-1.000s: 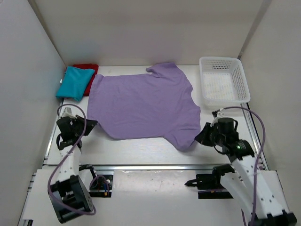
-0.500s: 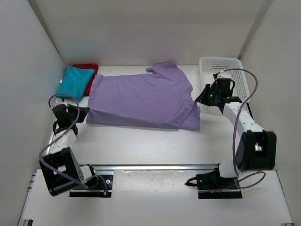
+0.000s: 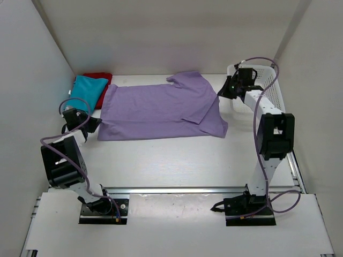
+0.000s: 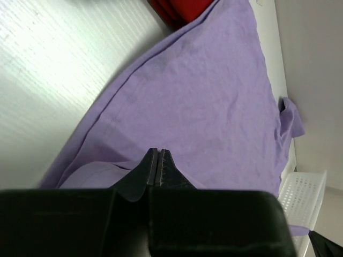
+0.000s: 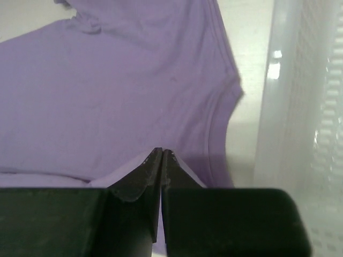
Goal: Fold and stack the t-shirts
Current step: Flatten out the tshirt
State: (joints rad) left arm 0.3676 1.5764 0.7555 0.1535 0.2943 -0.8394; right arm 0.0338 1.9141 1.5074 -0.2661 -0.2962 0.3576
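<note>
I have the lavender shirt [image 3: 161,110] pinched at both ends.
The left end effector [image 3: 96,124] clamps its left edge, and the right end effector [image 3: 221,92] clamps its right, beside the basket [image 3: 276,96].

Lavender shirt [image 3: 161,110] half-folded (teal [image 3: 86,92], red [image 3: 99,77] folded).

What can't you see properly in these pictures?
The red t-shirt: in the top view mostly under the teal t-shirt; the left wrist view's top edge cuts it off.
The white mesh basket: the right arm covers part of it from above; the right wrist view's edge cuts it off.
The pinched edge of the purple t-shirt: hidden behind the left gripper and the right gripper in their own wrist views.
</note>
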